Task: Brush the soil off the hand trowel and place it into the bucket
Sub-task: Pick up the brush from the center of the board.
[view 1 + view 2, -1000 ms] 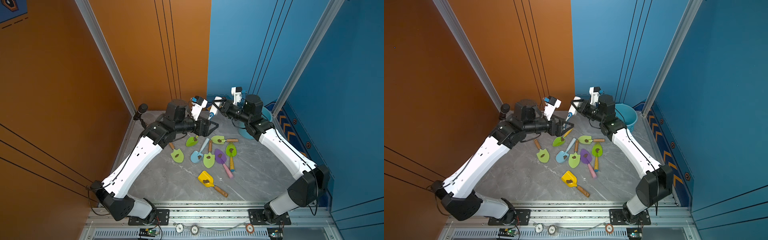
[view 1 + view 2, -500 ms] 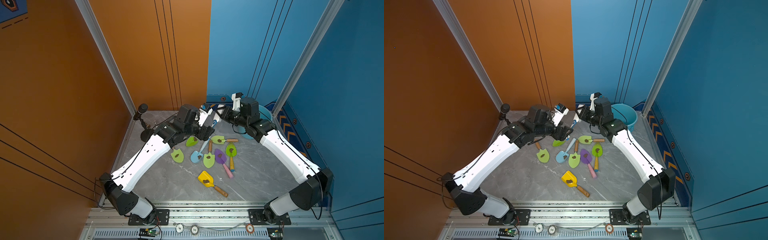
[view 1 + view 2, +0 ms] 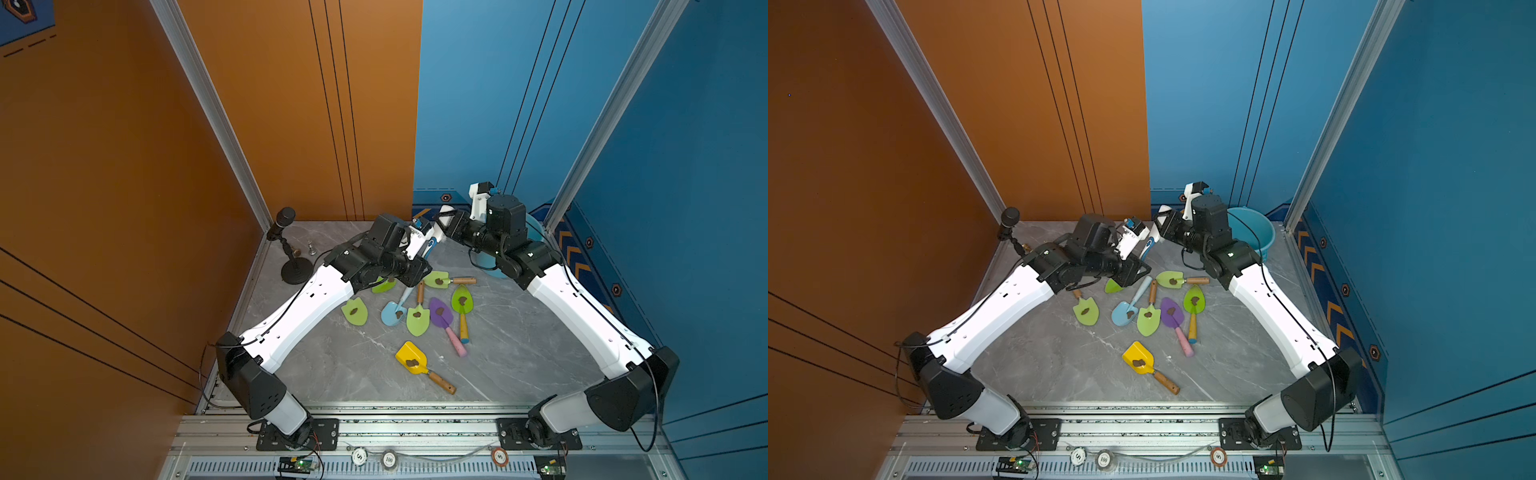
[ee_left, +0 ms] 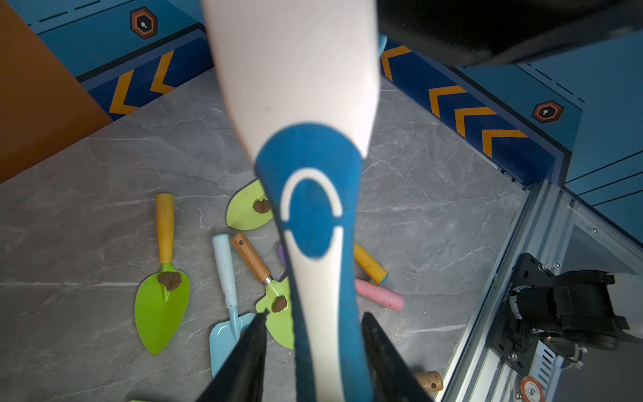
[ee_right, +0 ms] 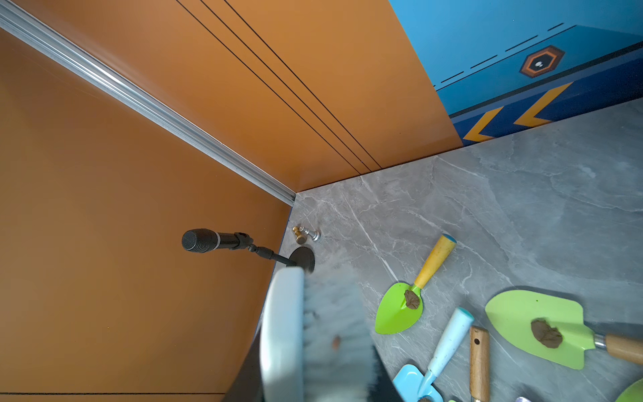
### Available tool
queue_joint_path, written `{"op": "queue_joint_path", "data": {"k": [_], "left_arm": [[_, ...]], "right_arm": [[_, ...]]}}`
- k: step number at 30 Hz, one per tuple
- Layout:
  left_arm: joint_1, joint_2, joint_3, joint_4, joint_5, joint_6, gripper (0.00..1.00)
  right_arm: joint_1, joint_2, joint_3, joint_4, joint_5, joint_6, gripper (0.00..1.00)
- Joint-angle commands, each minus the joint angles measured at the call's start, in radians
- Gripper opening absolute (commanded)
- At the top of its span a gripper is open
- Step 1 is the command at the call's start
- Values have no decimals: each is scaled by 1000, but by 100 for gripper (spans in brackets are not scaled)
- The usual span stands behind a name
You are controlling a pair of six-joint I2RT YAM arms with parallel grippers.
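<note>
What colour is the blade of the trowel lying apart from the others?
Yellow blade, clearest in a top view.

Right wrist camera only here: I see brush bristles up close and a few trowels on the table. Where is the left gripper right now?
Observer: The left gripper is at the brush. Its blue-and-white handle lies between the fingers, but I can't tell whether they have clamped.
Operator: And the bucket? It's nowhere in my view.
Observer: The bucket stands upright in the far corner by the blue wall, behind the right arm.
Operator: Any trowel I'm missing?
Observer: A yellow trowel lies alone on the table, apart from the other trowels, with a soil lump on its blade.
</note>
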Motion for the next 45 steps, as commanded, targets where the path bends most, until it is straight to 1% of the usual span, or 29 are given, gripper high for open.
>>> {"op": "queue_joint_path", "data": {"k": [1,3,6,8,9,11,14,16,17,19,22,23,24,33,36,38,40,44,45], "left_arm": [[-15,19,30,-20,-25,5,44],[-23,24,33,-20,-36,11,43],[-25,27,36,-20,-30,12,30],[-26,32,41,-21,-34,7,19],[-26,34,44,-21,-39,4,17],[-30,33,48,-21,-60,-1,18],[-36,29,46,-21,-80,-1,24],[-39,27,45,-21,-84,-1,35],[-40,25,44,-21,-85,0,38],[-43,22,43,-20,-79,4,39],[-47,19,40,-20,-81,10,34],[-46,18,39,-21,-83,11,30],[-47,17,37,-21,-84,13,28],[-48,-16,11,-20,-88,9,28],[-47,-24,7,-18,-91,5,33],[-48,-29,6,-18,-93,4,34],[-47,-30,4,-18,-95,3,33],[-48,-25,0,-18,-88,2,27],[-48,-23,0,-18,-86,2,27]], "right_arm": [[11,-20,-3,-6,21,-19,16],[15,-19,1,-15,31,-23,17],[16,-20,4,-33,44,-33,17],[18,-22,6,-35,47,-39,17],[17,-20,8,-37,47,-43,17],[19,-17,14,-48,52,-49,17],[21,-9,21,-58,57,-54,17],[22,-5,21,-61,55,-55,17],[24,-4,22,-63,57,-56,17],[24,-2,22,-66,59,-60,17],[24,-4,20,-68,66,-61,17],[24,-5,21,-66,67,-61,17],[24,-5,19,-65,68,-62,16],[17,6,21,-67,64,-64,17],[14,10,22,-65,60,-63,17],[12,12,22,-65,58,-63,17],[10,12,22,-64,56,-63,17],[5,11,21,-59,47,-56,17],[3,9,20,-56,44,-54,17]]}}
